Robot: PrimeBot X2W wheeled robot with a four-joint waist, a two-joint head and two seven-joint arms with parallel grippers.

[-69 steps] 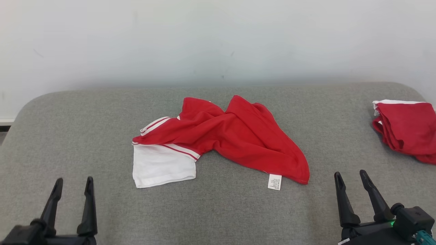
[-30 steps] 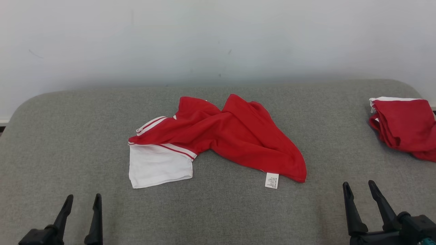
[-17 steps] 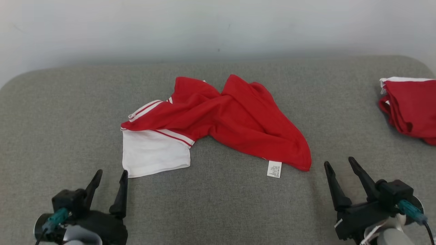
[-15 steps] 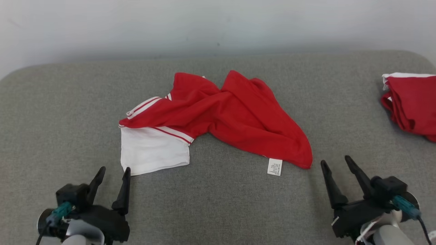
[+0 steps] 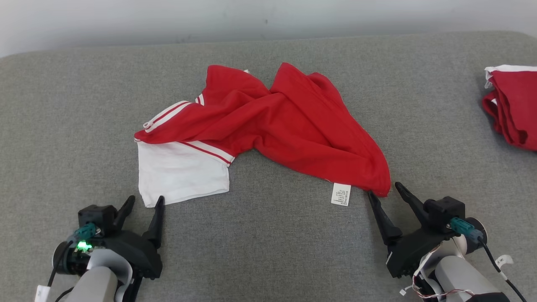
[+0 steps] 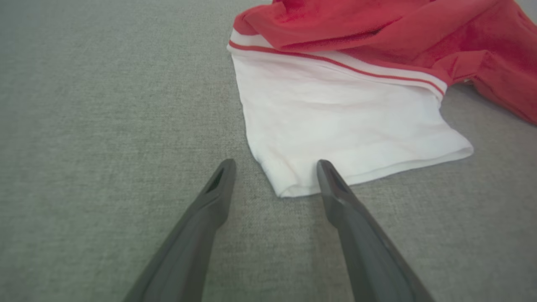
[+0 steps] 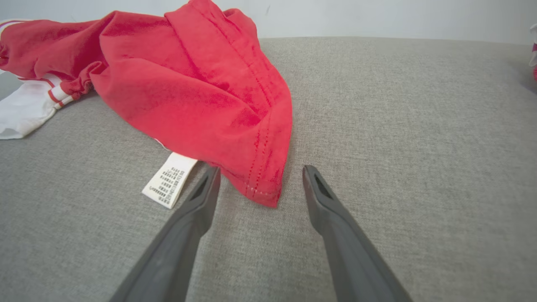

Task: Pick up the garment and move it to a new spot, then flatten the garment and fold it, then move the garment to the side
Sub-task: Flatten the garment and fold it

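Red-and-white crumpled garment (image 5: 268, 121) on grey woven cushion (image 5: 272, 243). My left gripper (image 5: 145, 198), spread wide, straddles its eight-o'clock corner; my right gripper (image 5: 384, 189), equally wide, its four-o'clock corner.

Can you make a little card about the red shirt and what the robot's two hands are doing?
garment: red and white, crumpled on the grey surface
left gripper: open, white corner between its jaws
right gripper: open, red corner between its jaws
label: white, beside the red corner
second garment: red, bundled at the far right
held: nothing yet
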